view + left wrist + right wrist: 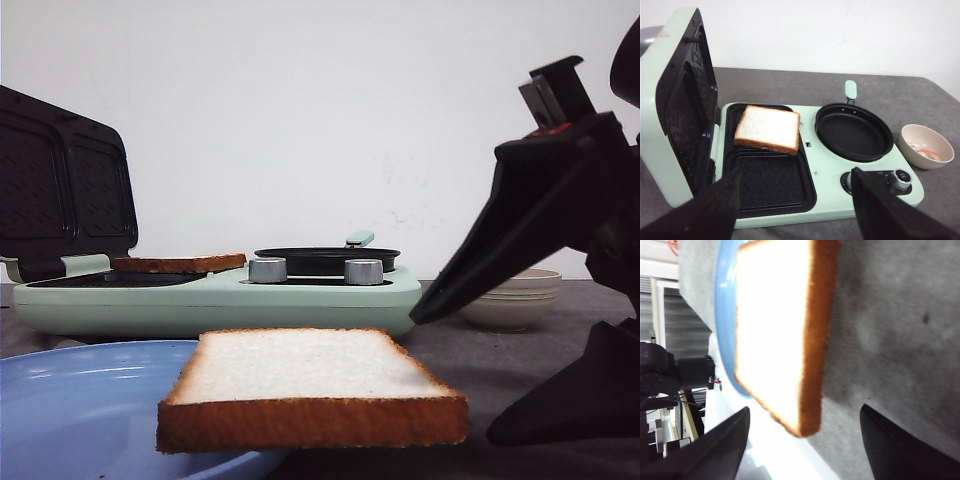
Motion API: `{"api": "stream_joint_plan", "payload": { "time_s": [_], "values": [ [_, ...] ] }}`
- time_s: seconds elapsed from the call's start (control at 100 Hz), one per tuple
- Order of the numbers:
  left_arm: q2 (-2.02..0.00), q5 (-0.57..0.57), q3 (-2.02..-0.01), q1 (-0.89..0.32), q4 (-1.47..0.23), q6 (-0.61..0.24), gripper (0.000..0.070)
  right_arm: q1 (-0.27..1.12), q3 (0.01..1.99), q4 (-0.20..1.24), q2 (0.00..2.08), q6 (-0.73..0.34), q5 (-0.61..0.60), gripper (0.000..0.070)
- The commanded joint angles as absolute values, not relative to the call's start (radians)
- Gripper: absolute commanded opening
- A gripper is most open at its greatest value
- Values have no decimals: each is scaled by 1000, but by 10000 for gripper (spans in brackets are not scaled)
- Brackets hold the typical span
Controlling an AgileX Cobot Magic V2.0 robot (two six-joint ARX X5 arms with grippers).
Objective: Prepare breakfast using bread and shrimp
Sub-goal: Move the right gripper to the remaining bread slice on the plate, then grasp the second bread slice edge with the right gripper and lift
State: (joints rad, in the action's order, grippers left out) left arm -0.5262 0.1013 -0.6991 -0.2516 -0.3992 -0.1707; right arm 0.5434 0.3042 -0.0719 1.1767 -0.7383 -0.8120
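I am seeing one bread slice [312,388] lying on the rim of the blue plate [70,410], hanging over its edge toward the grey table [500,360]. The right gripper [802,450] is hovering just beside that slice with its fingers [900,450] spread apart, gripping nothing. The second bread slice [768,128] is sitting in the rear compartment of the mint-green sandwich maker [825,165], tilted a little over the divider; the maker's lid [680,100] is standing open. The left gripper [795,210] is hanging in front of the maker, its fingers [715,210] wide apart and empty. I am reading the shrimp [926,151] as small orange and white pieces in the beige bowl [927,145], which is standing beside the maker's round black pan [854,131]. In the front view, bowls [515,298] are appearing stacked behind the right arm.
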Motion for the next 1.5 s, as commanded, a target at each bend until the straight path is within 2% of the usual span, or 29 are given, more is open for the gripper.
{"api": "stream_joint_plan", "payload": {
  "time_s": [0.0, 0.19, 0.53, 0.67, 0.72, 0.84, 0.87, 1.1, 1.49],
  "values": [
    [-526, 96, -707, -253, -396, -157, 355, 558, 305, -83, 1193, -753, -812, 432],
    [-526, 97, -707, -253, -396, -150, 355, 580, 305, -119, 1229, -765, -818, 431],
    [-526, 97, -707, -253, -397, -150, 355, 633, 305, -308, 1370, -850, -858, 426],
    [-526, 97, -707, -253, -397, -150, 355, 654, 306, -397, 1428, -897, -863, 403],
    [-526, 97, -707, -253, -397, -150, 355, 659, 306, -423, 1443, -913, -863, 334],
    [-526, 97, -707, -253, -398, -150, 355, 672, 306, -442, 1453, -934, -839, 51],
    [-526, 97, -707, -253, -398, -150, 355, 675, 306, -442, 1453, -934, -835, 0],
    [-526, 96, -707, -253, -398, -150, 355, 675, 306, -477, 1451, -947, -838, 0],
    [-526, 96, -707, -253, -398, -147, 355, 679, 309, -782, 1415, -1153, -839, 0]
  ]
}}
